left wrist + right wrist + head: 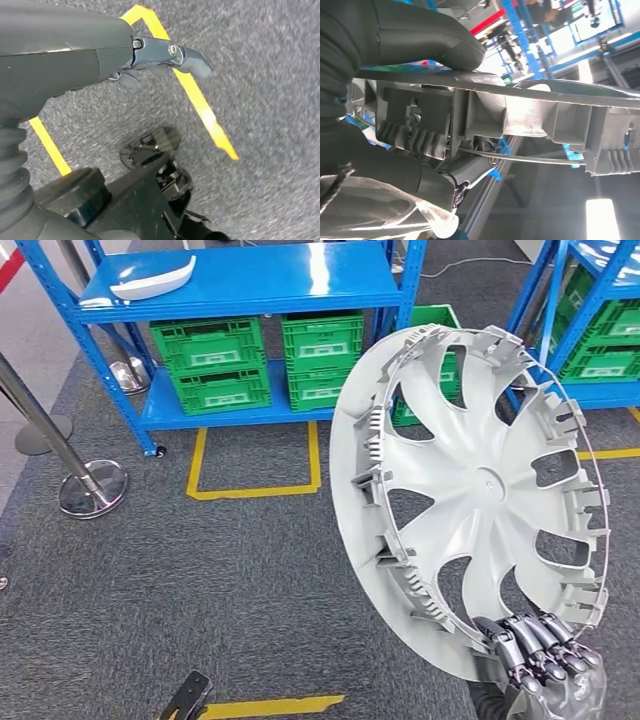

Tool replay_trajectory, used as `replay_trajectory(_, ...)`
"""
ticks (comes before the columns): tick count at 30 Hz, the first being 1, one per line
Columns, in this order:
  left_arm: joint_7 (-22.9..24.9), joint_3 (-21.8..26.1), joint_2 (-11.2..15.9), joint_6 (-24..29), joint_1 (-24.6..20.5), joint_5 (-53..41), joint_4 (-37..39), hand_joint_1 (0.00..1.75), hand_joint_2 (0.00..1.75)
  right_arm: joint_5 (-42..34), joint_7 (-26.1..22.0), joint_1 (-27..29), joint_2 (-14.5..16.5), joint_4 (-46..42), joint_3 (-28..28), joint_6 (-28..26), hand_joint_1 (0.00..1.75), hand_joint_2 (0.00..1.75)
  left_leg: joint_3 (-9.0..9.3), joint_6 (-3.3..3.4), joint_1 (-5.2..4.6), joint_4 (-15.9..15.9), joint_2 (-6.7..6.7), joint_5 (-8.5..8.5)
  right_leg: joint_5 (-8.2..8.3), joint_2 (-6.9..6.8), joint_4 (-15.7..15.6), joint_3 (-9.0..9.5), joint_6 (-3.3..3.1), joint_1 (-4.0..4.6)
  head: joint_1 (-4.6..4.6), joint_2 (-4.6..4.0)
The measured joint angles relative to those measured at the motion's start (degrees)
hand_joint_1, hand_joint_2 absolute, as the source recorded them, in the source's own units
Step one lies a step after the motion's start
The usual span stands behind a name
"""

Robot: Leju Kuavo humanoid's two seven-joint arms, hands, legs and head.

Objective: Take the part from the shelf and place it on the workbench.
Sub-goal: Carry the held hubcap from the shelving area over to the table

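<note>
Right hand sits at the lower right of the head view, fingers curled over the bottom rim of the wheel cover, and the big silver-grey disc stands upright above it, inner ribbed side facing the camera, taking up most of the right half of the frame. In the right wrist view the thick thumb presses one face of the rim and darker fingers clamp the other side, so that hand is grasping the wheel cover firmly at its edge. The cover's top edge overlaps the blue shelf in the picture, in front of a green crate; how near it really is cannot be told. Open grey carpet spreads across the centre and left of the frame, with a yellow floor outline below the shelf and a yellow tape strip at the bottom edge. Steel stanchion bases stand at the far left. A white part lies on the shelf's top board, upper left, with more green crates below. Left hand hangs over the carpet, one finger extended, holding nothing.
</note>
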Motion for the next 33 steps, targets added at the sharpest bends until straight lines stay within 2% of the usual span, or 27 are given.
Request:
replay_trajectory(1,0.0,0.0,0.0,0.0,0.0,0.0,0.0,0.00,1.75,0.0,0.0,0.0,0.0,0.0,0.0,0.0,1.75,1.75,-0.84,-0.32,0.17,0.5,0.41,0.27,1.30,-0.58,-3.3,2.67,0.41,-0.25,0.01,0.00)
replay_trajectory(2,0.0,0.0,0.0,0.0,-0.1,0.0,0.0,0.00,1.75,0.0,0.0,-0.1,0.0,0.0,0.0,0.0,1.75,1.75,-1.66,-0.65,0.24,1.2,0.75,0.43,1.61,-1.40,-7.3,5.70,0.86,-0.29,0.08,0.00)
replay_trajectory(3,0.0,0.0,0.0,0.0,-0.1,0.0,0.0,0.00,1.75,0.0,0.0,-0.1,0.0,0.0,0.0,0.0,1.75,1.75,-2.28,-0.96,0.22,1.9,1.07,0.57,1.32,-2.07,-10.6,8.06,0.85,-0.26,0.11,0.01)
replay_trajectory(4,0.0,0.0,0.1,0.1,-0.1,0.1,0.0,0.00,1.75,0.0,0.0,-0.2,0.0,0.0,0.1,0.0,1.75,1.75,-2.68,-1.25,0.15,2.5,1.33,0.74,0.65,-2.55,-12.9,9.37,0.68,-0.18,0.13,0.01)
replay_trajectory(5,-0.1,0.0,0.1,0.1,-0.1,0.1,0.0,0.00,1.75,0.0,0.0,-0.2,0.0,-0.1,0.1,0.0,1.75,1.75,-2.90,-1.51,0.10,2.9,1.58,0.96,0.12,-2.61,-13.7,9.68,0.23,0.02,0.12,0.01)
replay_trajectory(7,-0.2,0.0,0.0,0.0,0.0,0.1,0.0,0.00,1.75,0.0,0.0,-0.3,0.0,-0.1,0.1,0.0,1.75,1.75,-3.07,-2.02,0.29,3.3,1.77,1.05,0.45,-2.17,-13.6,8.67,-1.05,0.07,0.04,0.00)
replay_trajectory(8,-0.3,0.0,0.1,0.0,0.0,0.1,0.0,0.00,1.75,0.0,-0.1,-0.3,0.0,-0.1,0.1,0.0,1.75,1.75,-3.29,-2.32,0.45,4.0,1.27,-0.05,0.82,-1.97,-13.6,8.24,-1.69,0.10,0.01,0.00)
replay_trajectory(9,-0.4,0.0,0.1,-0.1,0.0,0.1,0.0,0.00,1.75,0.0,-0.1,-0.4,0.0,-0.1,0.1,0.0,1.75,1.75,-3.73,-2.64,0.57,5.6,0.48,-2.11,1.23,-1.74,-13.6,7.71,-2.31,0.10,-0.02,0.00)
replay_trajectory(11,-0.7,0.0,0.0,-0.2,0.2,0.1,0.0,0.00,1.75,0.0,-0.1,-0.4,0.0,-0.2,0.1,0.0,1.75,1.75,-5.19,-3.09,0.71,11.9,-1.21,-7.75,2.24,-1.17,-13.6,6.66,-3.18,0.26,-0.16,0.00)
replay_trajectory(12,-0.9,0.0,0.0,-0.3,0.3,0.1,0.0,0.00,1.75,0.0,-0.2,-0.4,0.0,-0.2,0.1,0.0,1.75,1.75,-5.90,-3.11,0.72,15.5,-1.57,-9.68,2.80,-0.84,-13.6,6.10,-3.39,0.42,-0.21,0.00)
replay_trajectory(13,-1.1,0.0,0.0,-0.4,0.3,0.2,0.0,0.00,1.75,0.0,-0.2,-0.4,0.0,-0.2,0.1,0.0,1.75,1.75,-6.15,-2.96,0.69,18.1,-1.71,-10.45,3.39,-0.53,-13.6,5.54,-3.53,0.64,-0.24,0.00)
replay_trajectory(14,-1.3,0.0,0.0,-0.5,0.4,0.2,0.0,0.00,1.75,0.0,-0.2,-0.4,0.0,-0.2,0.1,0.0,1.75,1.75,-5.58,-2.62,0.61,18.8,-1.78,-10.07,3.95,-0.19,-13.5,4.89,-3.61,0.90,-0.27,0.00)
replay_trajectory(15,-1.4,0.0,0.0,-0.6,0.4,0.2,0.0,0.00,1.75,0.0,-0.2,-0.4,0.0,-0.2,0.1,0.0,1.75,1.75,-3.94,-2.07,0.42,17.1,-1.90,-8.81,4.47,0.16,-13.5,4.32,-3.67,1.14,-0.26,0.00)
replay_trajectory(17,-1.4,0.0,0.2,-0.6,0.3,0.2,0.0,0.00,1.75,0.0,-0.2,-0.4,0.0,-0.2,0.1,0.0,1.75,1.75,1.42,-0.44,-0.30,8.9,-2.58,-6.35,5.34,0.72,-13.5,3.47,-3.70,1.46,-0.24,0.00)
replay_trajectory(18,-1.5,0.0,0.3,-0.6,0.3,0.2,0.0,0.00,1.75,0.0,-0.2,-0.4,0.0,-0.2,0.1,0.0,1.75,1.75,3.81,0.18,-0.65,4.8,-2.96,-5.77,5.74,0.93,-13.5,3.17,-3.59,1.48,-0.21,0.00)
replay_trajectory(19,-1.5,0.0,0.4,-0.6,0.3,0.2,0.0,0.00,1.75,0.0,-0.2,-0.4,0.0,-0.2,0.1,0.0,1.75,1.75,5.24,0.56,-0.97,2.1,-3.26,-5.63,6.12,1.06,-13.5,2.94,-3.36,1.38,-0.22,0.00)
replay_trajectory(20,-1.5,0.0,0.5,-0.7,0.3,0.2,0.0,0.00,1.75,0.0,-0.2,-0.4,0.0,-0.2,0.1,0.0,1.75,1.75,5.79,0.79,-1.17,0.9,-3.36,-5.74,6.49,1.19,-13.6,2.75,-3.07,1.23,-0.25,0.00)
replay_trajectory(22,-1.6,0.0,0.4,-0.7,0.3,0.2,0.0,0.00,1.75,0.0,-0.1,-0.3,0.0,-0.3,0.1,0.0,1.75,1.75,5.77,0.85,-1.24,-0.2,-3.07,-4.82,7.01,1.35,-13.7,2.47,-2.40,1.03,-0.27,0.00)
replay_trajectory(23,-1.6,0.0,0.4,-0.7,0.2,0.2,0.0,0.00,1.75,0.1,-0.1,-0.3,0.0,-0.3,0.1,0.0,1.75,1.75,5.72,0.97,-1.10,-0.7,-2.85,-4.19,6.57,1.26,-13.3,2.06,-2.15,1.04,-0.22,0.00)
replay_trajectory(24,-1.6,0.0,0.4,-0.7,0.2,0.2,0.0,0.00,1.75,0.1,-0.1,-0.3,0.0,-0.3,0.1,0.0,1.75,1.75,5.57,1.02,-0.91,-1.3,-2.63,-3.54,5.42,1.10,-12.0,1.35,-1.89,1.07,-0.12,0.00)
replay_trajectory(25,-1.6,0.0,0.4,-0.7,0.1,0.2,0.0,0.00,1.75,0.1,-0.1,-0.3,0.0,-0.3,0.1,0.0,1.75,1.75,5.29,0.98,-0.69,-1.6,-2.39,-2.99,3.56,0.88,-9.5,0.22,-1.66,1.01,-0.07,0.00)
replay_trajectory(27,-1.6,0.0,0.3,-0.7,0.3,0.2,0.0,0.00,1.75,0.1,-0.1,-0.3,0.0,-0.3,0.1,0.0,1.75,1.75,4.32,0.92,-0.62,-1.5,-1.94,-2.35,-0.64,0.62,-2.3,-2.51,-0.98,0.72,0.00,0.00)
replay_trajectory(28,-1.6,0.0,0.2,-0.8,0.4,0.2,0.0,0.00,1.75,0.1,-0.1,-0.3,0.0,-0.3,0.1,0.0,1.75,1.75,3.81,0.77,-0.54,-1.3,-1.62,-2.10,-1.76,0.52,0.4,-3.20,-0.60,0.53,-0.03,0.00)
replay_trajectory(29,-1.6,0.0,0.2,-0.8,0.5,0.2,0.0,0.00,1.75,0.1,-0.1,-0.2,0.0,-0.3,0.1,0.0,1.75,1.75,3.31,0.60,-0.40,-1.1,-1.29,-1.92,-1.95,0.41,1.3,-3.04,-0.22,0.33,-0.03,0.00)
replay_trajectory(30,-1.6,0.0,0.1,-0.8,0.5,0.2,0.0,0.00,1.75,0.1,-0.1,-0.2,0.0,-0.3,0.1,0.0,1.75,1.75,2.84,0.41,-0.20,-0.7,-0.96,-1.84,-1.09,0.17,-0.2,-1.65,0.18,0.10,-0.03,0.00)
replay_trajectory(32,-1.6,0.0,0.1,-0.8,0.6,0.2,0.0,0.00,1.75,0.1,0.0,-0.3,-0.1,-0.3,0.1,0.0,1.75,1.75,1.99,-0.19,0.15,0.5,-0.38,-2.06,1.30,-1.34,-7.5,3.19,1.09,-0.32,0.04,0.00)
replay_trajectory(33,-1.6,0.0,0.2,-0.8,0.5,0.2,0.0,0.00,1.75,0.1,0.0,-0.3,-0.1,-0.3,0.1,0.0,1.75,1.75,1.58,-0.59,0.16,1.3,-0.17,-2.34,2.00,-1.99,-10.7,5.12,1.10,-0.44,0.12,0.00)
